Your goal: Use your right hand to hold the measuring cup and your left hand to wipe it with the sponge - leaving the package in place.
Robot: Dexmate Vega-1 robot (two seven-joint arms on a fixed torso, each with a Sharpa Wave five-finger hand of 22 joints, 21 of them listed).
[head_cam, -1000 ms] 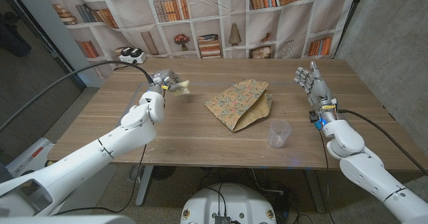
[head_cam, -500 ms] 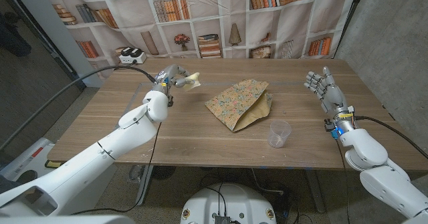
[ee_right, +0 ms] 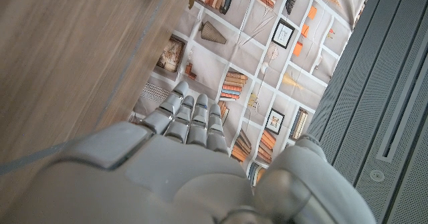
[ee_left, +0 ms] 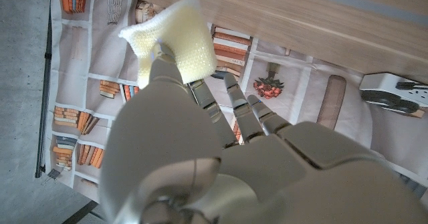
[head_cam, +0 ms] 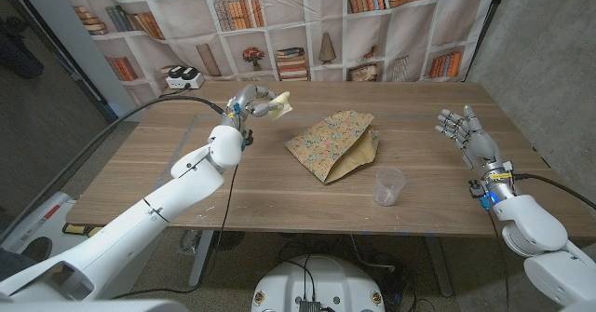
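1. Pale yellow sponge (head_cam: 277, 105), soft and open-pored with a nubbly face, sits pinched in my left hand (head_cam: 248, 103), raised above the desk (head_cam: 168, 163) near its far-left corner. Over the last second this hand has carried it up and inward, toward the desk's middle; I judge the wiping tool is now secured and being brought over.

2. Patterned paper package (head_cam: 332, 142), a flat, creased bag with a floral print and a plain brown underside, lies at the desk's middle, just where it lay a second ago, as the task requires.

3. Clear plastic measuring cup (head_cam: 389, 186), a small, thin-walled, tapered tumbler, stands upright close to the near edge, just beside the package's near-right corner. It has not moved and nothing touches it.

4. Grey-jointed right hand (head_cam: 468, 133) hovers by the right edge, fingers spread, holding nothing. It has drifted outward and nearer the right edge, well apart from the cup. I judge the holding step is not begun: this hand must come back inward to the cup before any wiping.
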